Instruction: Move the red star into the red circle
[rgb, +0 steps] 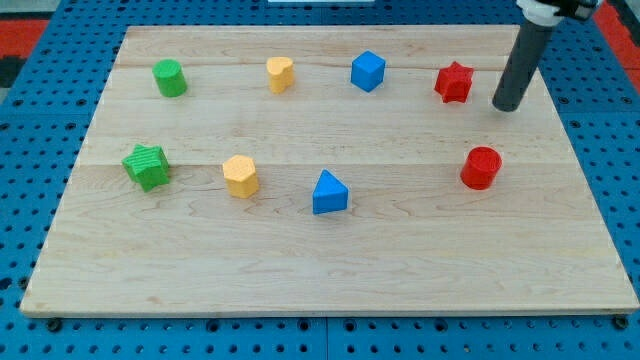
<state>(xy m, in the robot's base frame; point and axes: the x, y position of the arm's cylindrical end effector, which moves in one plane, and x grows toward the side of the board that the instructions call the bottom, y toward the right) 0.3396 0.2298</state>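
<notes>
Red star (454, 82) sits left of my tip (507, 105).

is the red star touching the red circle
No, the red star sits apart from the red circle, nearer the view's top, with my tip at its right.

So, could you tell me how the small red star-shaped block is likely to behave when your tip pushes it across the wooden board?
The small red star-shaped block looks squat and flat-based, so it should slide rather than tip or roll. Its points may make it spin if my tip, now just to its right in the view, strikes off-centre. The smooth wooden board probably offers little grip.
</notes>
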